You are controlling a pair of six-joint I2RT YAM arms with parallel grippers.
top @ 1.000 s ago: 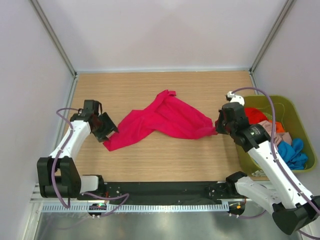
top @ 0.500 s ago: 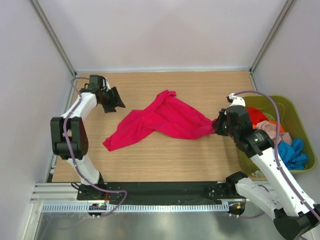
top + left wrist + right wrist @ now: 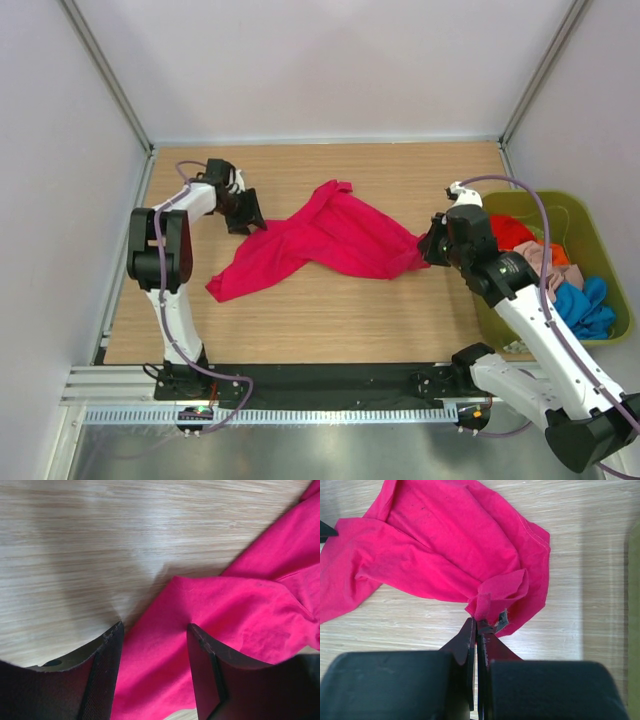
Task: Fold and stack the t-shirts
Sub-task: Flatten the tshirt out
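Crimson cloth, the large t-shirt (image 3: 320, 245) lies crumpled at the centre of the worktop (image 3: 330, 320). It reads as light, limp and non-slippery: it will sag and drag from any single hold, so take it at hems, sleeve edges or corners, at two points. The right gripper (image 3: 428, 247) is clamped on a bunched fold at the shirt's 3 o'clock end, while the left gripper (image 3: 252, 218) stands with jaws apart over a corner at its 10 o'clock edge; the other t-shirts (image 3: 545, 258) are heaped in the olive-green tub (image 3: 560, 197) at 3 o'clock. No brand, label or readable writing shows.
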